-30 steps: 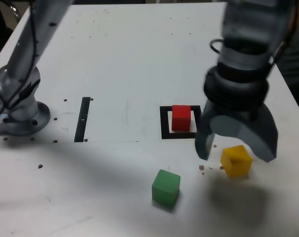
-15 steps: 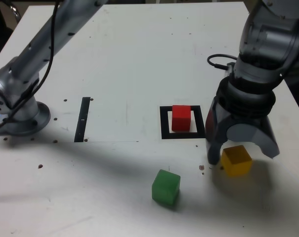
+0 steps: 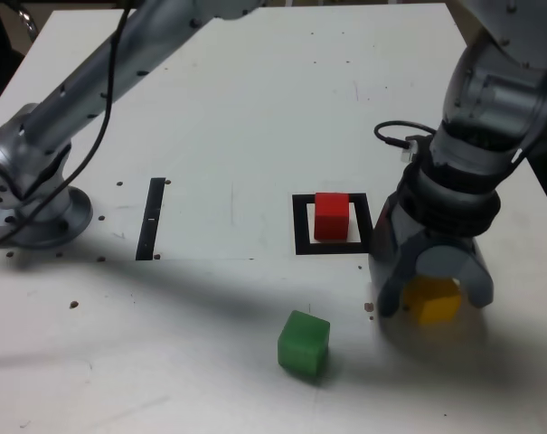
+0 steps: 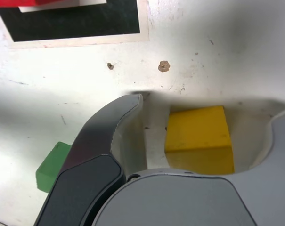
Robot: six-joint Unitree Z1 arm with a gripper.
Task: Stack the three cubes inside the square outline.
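The red cube (image 3: 331, 215) sits inside the square outline (image 3: 303, 239) at mid-table. Towards the exterior view's right, near the front, the yellow cube (image 3: 432, 299) rests on the table. My gripper (image 3: 434, 306) is lowered around it, one finger on each side. In the wrist view the yellow cube (image 4: 197, 136) lies between the fingers (image 4: 104, 136) with a gap on both sides, so the gripper (image 4: 206, 110) is open. The green cube (image 3: 303, 343) stands alone at the front centre; the wrist view shows part of the green cube (image 4: 50, 165) beside one finger and a corner of the outline (image 4: 76, 21).
A thin black strip (image 3: 151, 218) lies on the table at the exterior view's left, near the arm's base (image 3: 33, 208). A black cable (image 3: 392, 136) loops off the wrist. Small dark specks (image 4: 164, 66) dot the white tabletop between outline and yellow cube.
The gripper has come down from above the yellow cube to straddle it at table level, and its fingers have drawn somewhat closer together. The cubes have not moved.
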